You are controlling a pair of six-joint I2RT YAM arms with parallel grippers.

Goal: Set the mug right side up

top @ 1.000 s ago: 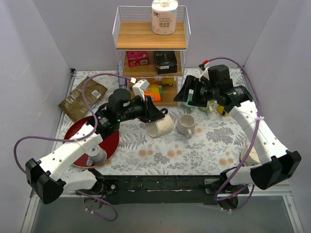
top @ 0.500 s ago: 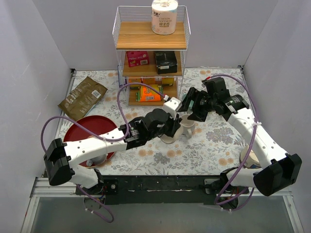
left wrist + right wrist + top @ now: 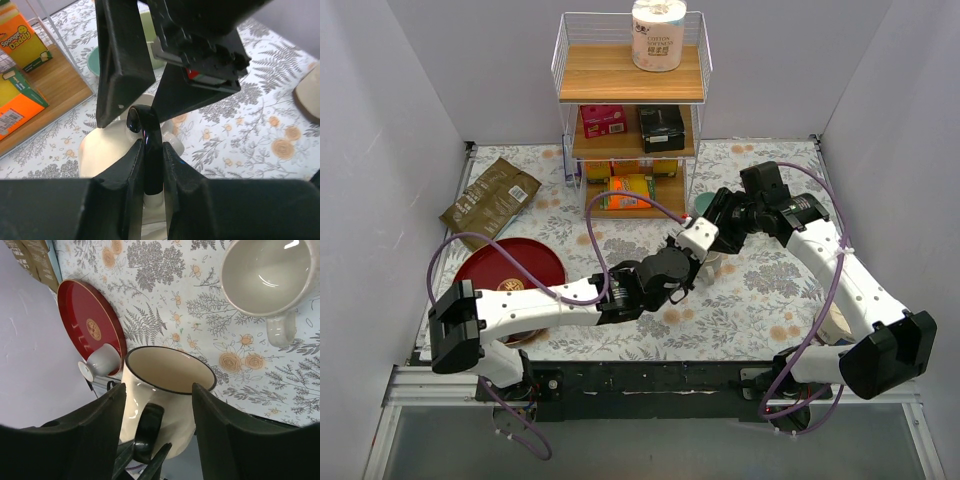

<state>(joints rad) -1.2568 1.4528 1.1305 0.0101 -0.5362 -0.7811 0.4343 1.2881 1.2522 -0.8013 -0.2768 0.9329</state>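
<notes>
The cream mug [image 3: 165, 385] with a black rim and black handle [image 3: 146, 131] is off the table, its mouth facing the right wrist camera. My left gripper [image 3: 152, 146] is shut on the handle, which also shows in the right wrist view [image 3: 147, 432]. My right gripper [image 3: 159, 389] is open, its two fingers [image 3: 87, 435] straddling the mug body with small gaps. From above, the left gripper [image 3: 694, 260] and right gripper [image 3: 720, 230] meet at the table's middle and hide most of the mug.
A second, pale mug [image 3: 270, 275] stands upright on the floral cloth below. A red plate [image 3: 510, 270] holds a small white cup [image 3: 102, 360]. A wire shelf [image 3: 632, 110], teal bowl [image 3: 92, 62] and brown bag [image 3: 490, 200] sit behind.
My left arm has shifted slightly right, turning the mug near the table's middle. My right gripper has come down and now straddles the mug.
</notes>
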